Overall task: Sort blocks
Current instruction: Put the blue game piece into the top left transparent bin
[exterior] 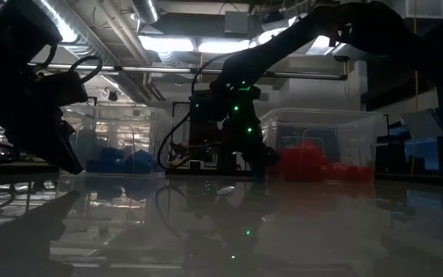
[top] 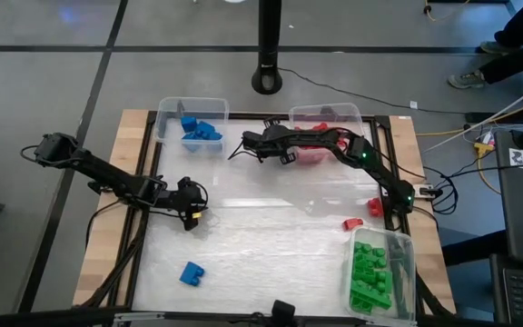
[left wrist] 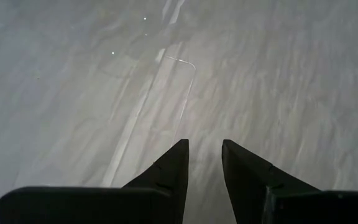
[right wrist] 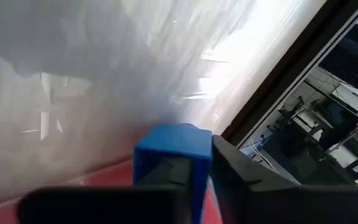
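Observation:
My right gripper (top: 246, 143) reaches across to the table's far middle, between the bin of blue blocks (top: 195, 127) and the bin of red blocks (top: 320, 136). It is shut on a blue block (right wrist: 169, 149). My left gripper (left wrist: 205, 149) hangs over the bare table at the left (top: 192, 207), its fingers a little apart with nothing between them. One blue block (top: 192, 272) lies flat near the front left. Two red blocks (top: 352, 222) (top: 373, 206) lie on the table at the right. My right gripper pinches the blue block between its two fingers, one finger (right wrist: 247, 180) against the block's side (right wrist: 202, 155). The fingers slant down toward the table. Its own fingers hide the block's underside, so whether it rests on the table cannot be told.
A clear bin of green blocks (top: 378, 272) stands at the front right corner. A black post base (top: 267, 80) stands on the floor beyond the far edge. The middle of the shiny table top (top: 261, 236) lies bare.

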You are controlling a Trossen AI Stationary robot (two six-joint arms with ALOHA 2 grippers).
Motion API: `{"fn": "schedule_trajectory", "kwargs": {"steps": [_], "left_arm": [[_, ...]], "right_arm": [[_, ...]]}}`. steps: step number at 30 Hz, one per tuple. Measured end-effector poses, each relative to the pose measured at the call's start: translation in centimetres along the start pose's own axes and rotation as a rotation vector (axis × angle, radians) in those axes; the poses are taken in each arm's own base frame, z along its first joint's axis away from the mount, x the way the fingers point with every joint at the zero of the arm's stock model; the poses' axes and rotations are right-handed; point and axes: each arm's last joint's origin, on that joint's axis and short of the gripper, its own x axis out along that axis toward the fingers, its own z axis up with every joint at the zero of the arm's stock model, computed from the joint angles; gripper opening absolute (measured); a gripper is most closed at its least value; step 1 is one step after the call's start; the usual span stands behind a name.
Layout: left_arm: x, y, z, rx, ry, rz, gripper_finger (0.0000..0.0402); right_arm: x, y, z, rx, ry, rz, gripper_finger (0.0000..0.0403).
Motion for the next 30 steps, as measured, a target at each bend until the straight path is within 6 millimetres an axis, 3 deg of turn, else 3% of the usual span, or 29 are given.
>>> {"fn": "schedule_trajectory", "kwargs": {"steps": [4, 9, 18, 25, 30], "left_arm": [[0.0, 0.0, 0.0, 0.0, 0.0, 0.0, 0.0086], [0.0, 0.0, 0.0, 0.0, 0.0, 0.0, 0.0086], [0.0, 0.0, 0.0, 0.006, 0.0, 0.0, 0.0086], [0.0, 0.0, 0.0, 0.007, 0.0, 0.0, 0.0086], [0.0, 0.0, 0.0, 0.006, 0.0, 0.0, 0.0086]], "right_arm": [[-0.4, 0.1, 0.1, -0.022, -0.005, -0.004, 0.0015], [-1.9, 0.3, 0.3, -0.057, -0.024, 0.025, 0.002], [-9.6, -1.3, 1.6, -0.044, -0.258, -0.013, 0.0008], [-16.3, -3.2, 0.2, 0.019, -0.459, -0.168, 0.0007], [-18.1, -5.0, -0.2, 0.123, -0.598, -0.231, 0.0011]]}}
